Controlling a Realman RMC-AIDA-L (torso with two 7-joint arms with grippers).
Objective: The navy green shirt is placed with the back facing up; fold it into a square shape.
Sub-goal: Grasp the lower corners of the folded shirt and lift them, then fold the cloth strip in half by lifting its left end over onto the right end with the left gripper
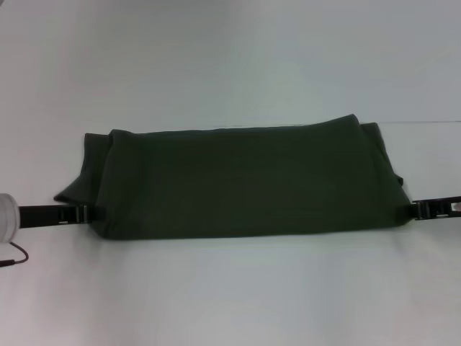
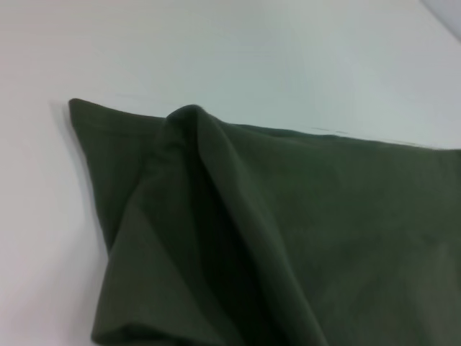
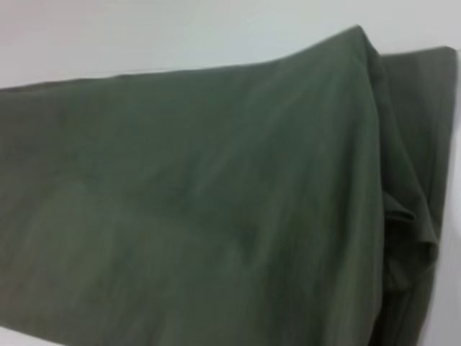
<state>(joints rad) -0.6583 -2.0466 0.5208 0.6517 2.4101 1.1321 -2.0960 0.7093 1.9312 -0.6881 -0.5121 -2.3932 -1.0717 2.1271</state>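
Navy green shirt point(image 1: 238, 180) lying mid-worktop point(image 1: 230, 58) as a wide folded band, long axis running left to right across the head view. Left pincer point(image 1: 92, 213) touching the shirt's near-left corner, right pincer point(image 1: 412, 210) at the near-right corner — one at each short end, equally close. Cannot tell whether either is spread or pinching cloth; tips hidden at the fabric edge. Loose sleeve folds bunched at both ends. Likely next: bringing one short end over toward the other. No containers present.

Plain white tabletop point(image 1: 230, 58) — smooth, evenly lit, faint seam at right
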